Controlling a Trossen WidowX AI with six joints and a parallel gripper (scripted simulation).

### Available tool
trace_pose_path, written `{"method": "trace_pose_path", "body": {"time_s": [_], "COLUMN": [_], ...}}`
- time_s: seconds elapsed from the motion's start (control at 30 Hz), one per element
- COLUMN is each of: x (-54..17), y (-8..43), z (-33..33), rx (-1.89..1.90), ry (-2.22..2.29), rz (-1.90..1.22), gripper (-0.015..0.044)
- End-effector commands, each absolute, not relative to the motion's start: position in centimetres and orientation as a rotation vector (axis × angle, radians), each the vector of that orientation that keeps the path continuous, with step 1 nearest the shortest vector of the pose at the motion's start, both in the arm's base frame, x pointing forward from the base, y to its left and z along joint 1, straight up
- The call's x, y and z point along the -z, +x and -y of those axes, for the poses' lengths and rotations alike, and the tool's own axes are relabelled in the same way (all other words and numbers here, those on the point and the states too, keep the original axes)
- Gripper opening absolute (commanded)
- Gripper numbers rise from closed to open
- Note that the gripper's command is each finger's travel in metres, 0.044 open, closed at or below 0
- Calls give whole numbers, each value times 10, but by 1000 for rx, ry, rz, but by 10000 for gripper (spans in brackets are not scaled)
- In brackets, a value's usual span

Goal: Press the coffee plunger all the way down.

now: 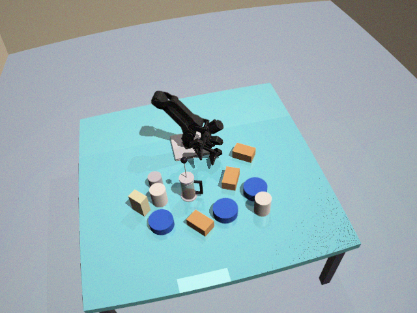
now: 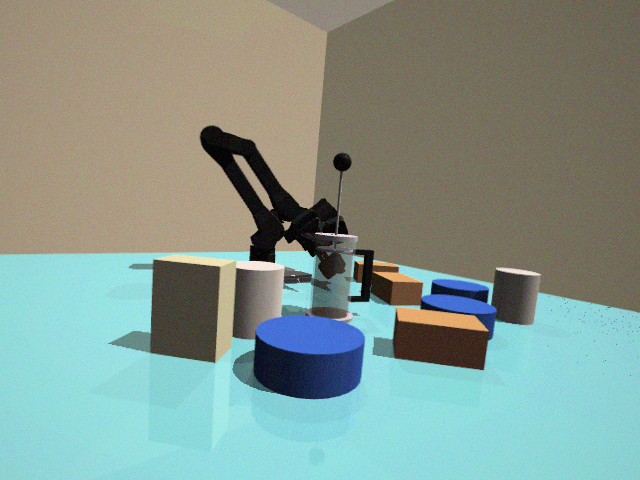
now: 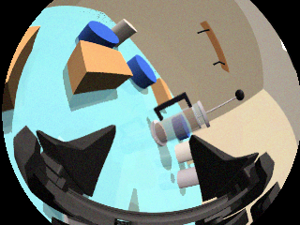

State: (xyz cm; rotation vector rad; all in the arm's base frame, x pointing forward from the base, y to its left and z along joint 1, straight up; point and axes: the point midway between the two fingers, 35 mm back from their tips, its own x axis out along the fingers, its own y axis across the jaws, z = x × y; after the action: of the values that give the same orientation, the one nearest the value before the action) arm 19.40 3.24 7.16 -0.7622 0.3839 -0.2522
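The glass coffee press (image 1: pixel 187 189) (image 2: pixel 334 281) (image 3: pixel 180 127) stands upright on the turquoise table (image 1: pixel 134 263), its black handle to the right. Its plunger rod is fully raised, with the black knob (image 1: pixel 184 159) (image 2: pixel 341 161) (image 3: pixel 239 94) high above the lid. My gripper (image 1: pixel 206 156) (image 3: pixel 154 134) is open and empty. It hangs low behind the press and slightly to its right, apart from it and well below the knob. In the wrist view the press shows between my two fingers at a distance. In the exterior view the fingers are partly hidden behind the glass.
Three orange blocks (image 1: pixel 244 152) (image 1: pixel 230 177) (image 1: pixel 200 222), three blue discs (image 1: pixel 255 188) (image 1: pixel 225 209) (image 1: pixel 161 221), pale cylinders (image 1: pixel 158 194) (image 1: pixel 154 177) (image 1: pixel 262 203) and a beige block (image 1: pixel 139 202) ring the press. The two left cylinders stand close to it.
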Motion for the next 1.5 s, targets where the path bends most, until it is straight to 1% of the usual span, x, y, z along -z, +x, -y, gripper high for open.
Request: {"method": "trace_pose_path", "body": {"time_s": [0.0,0.03,0.17,0.33,0.57,0.8,0.97,1.23,1.47], "x": [-72,-73,-82,-105,-163,-241,-270,-297,-342], "y": [195,196,206,231,273,297,300,298,275], "z": [-33,-33,-36,-39,-24,17,33,54,97], "rx": [252,252,254,255,255,280,300,329,357], "ry": [-759,-753,-710,-602,-392,-203,-114,-92,58], "rz": [-388,-393,-433,-502,-574,-548,-500,-472,-496], "gripper": [426,440,440,440,440,440,440,440,440]}}
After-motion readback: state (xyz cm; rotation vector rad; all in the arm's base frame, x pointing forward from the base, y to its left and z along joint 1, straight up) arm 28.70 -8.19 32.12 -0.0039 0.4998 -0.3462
